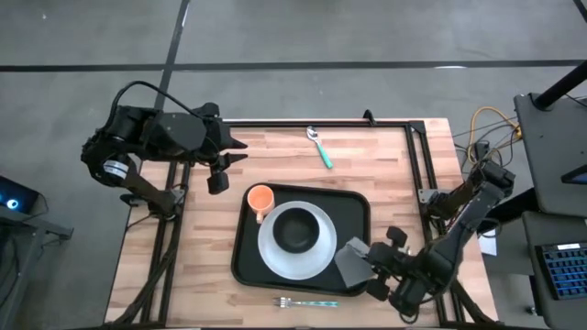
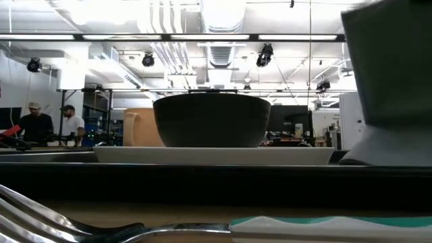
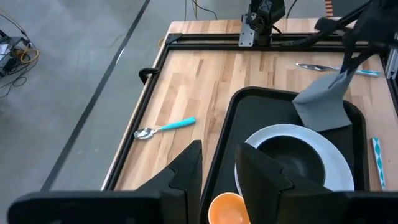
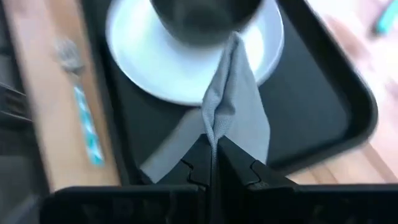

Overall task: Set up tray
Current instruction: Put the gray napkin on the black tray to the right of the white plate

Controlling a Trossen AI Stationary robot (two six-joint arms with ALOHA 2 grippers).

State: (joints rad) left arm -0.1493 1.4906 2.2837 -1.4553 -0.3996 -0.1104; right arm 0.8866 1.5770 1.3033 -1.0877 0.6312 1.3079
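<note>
Right gripper (image 4: 211,155) pinches the grey folded cloth napkin (image 4: 233,115) by its edge, hanging it over the corner of the large black rectangular tray (image 1: 353,206) just ahead, likely to lay it flat; left gripper (image 1: 225,160) waits apart, fingers parted, empty.

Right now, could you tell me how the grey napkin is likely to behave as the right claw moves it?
Probably floppy: the grey napkin droops and creases from the shut right claw. It looks light, hanging from one pinched edge. Its loose end may drag across the white plate or the tray rather than hold its shape.
</note>
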